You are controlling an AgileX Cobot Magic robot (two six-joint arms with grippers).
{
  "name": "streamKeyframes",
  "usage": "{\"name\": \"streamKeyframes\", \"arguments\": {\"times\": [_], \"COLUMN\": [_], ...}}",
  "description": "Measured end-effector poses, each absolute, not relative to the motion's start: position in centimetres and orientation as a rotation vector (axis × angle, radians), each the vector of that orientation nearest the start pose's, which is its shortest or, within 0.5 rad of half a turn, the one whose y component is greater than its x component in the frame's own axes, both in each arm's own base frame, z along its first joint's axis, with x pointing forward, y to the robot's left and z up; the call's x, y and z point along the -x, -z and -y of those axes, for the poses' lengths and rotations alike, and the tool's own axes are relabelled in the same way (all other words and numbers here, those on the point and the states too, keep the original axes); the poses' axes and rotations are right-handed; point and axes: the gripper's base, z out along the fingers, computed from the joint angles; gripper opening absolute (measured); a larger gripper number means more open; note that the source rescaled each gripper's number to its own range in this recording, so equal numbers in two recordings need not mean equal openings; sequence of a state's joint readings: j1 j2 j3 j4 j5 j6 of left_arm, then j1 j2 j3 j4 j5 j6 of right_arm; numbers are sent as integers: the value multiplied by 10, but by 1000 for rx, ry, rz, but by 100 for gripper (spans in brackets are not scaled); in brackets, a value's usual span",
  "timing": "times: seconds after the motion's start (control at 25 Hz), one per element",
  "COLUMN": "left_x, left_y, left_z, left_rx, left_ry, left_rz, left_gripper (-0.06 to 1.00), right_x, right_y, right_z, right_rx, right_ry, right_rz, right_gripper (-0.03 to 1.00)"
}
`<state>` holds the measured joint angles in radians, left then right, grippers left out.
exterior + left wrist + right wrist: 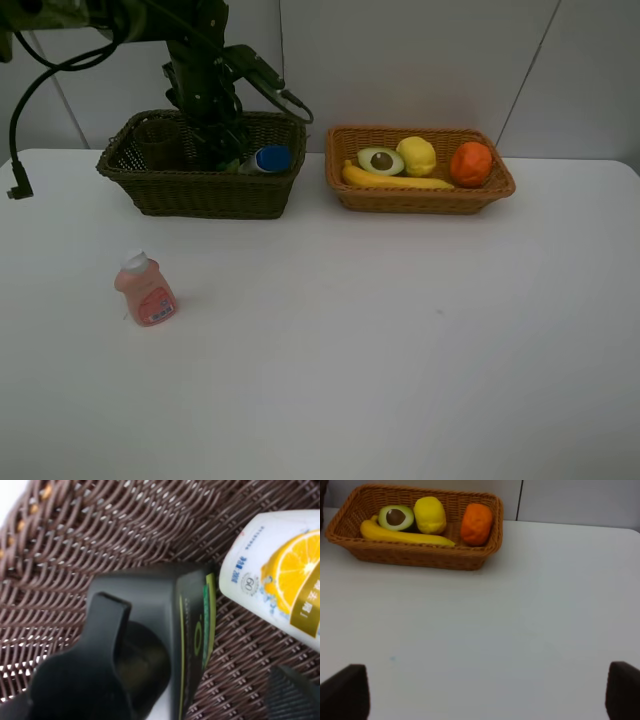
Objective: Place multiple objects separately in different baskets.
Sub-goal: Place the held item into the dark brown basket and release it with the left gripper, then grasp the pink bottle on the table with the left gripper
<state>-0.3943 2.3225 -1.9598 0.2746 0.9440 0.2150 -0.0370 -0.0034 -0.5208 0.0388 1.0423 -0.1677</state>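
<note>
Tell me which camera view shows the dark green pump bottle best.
The left wrist view: the dark green pump bottle fills the frame, lying in the dark wicker basket beside the white bottle. The exterior high view hides it almost wholly behind the left arm. The right wrist view misses it entirely.

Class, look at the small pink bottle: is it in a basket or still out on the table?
Out. The pink bottle lies on the bare table, in front of the dark basket and clear of its wall.
</note>
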Motion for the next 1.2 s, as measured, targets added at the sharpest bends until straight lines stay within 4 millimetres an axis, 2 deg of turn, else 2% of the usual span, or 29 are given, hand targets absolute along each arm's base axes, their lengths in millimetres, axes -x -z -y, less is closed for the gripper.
{"name": "streamKeyframes", "arguments": {"times": [0.24, 0.52, 0.76, 0.96, 1.2], "left_x": [-466, -454, -433, -421, -385], "left_y": [-189, -227, -251, -261, -269], "left_z": [173, 173, 168, 169, 159], "left_rx": [-1003, -944, -930, -915, -915], "left_ry": [-299, -214, -155, -63, 11], "left_rz": [-2560, -2552, -2667, -2705, -2767], "left_gripper": [100, 100, 100, 100, 100], "right_x": [7, 7, 7, 7, 7], "right_y": [-285, -285, -285, -285, -285], "right_z": [-3, -3, -3, -3, -3], "right_rx": [133, 133, 133, 133, 133], "right_ry": [85, 85, 85, 85, 85], "right_rz": [-1998, -1998, -1998, -1998, -1998], "right_gripper": [100, 100, 100, 100, 100]}}
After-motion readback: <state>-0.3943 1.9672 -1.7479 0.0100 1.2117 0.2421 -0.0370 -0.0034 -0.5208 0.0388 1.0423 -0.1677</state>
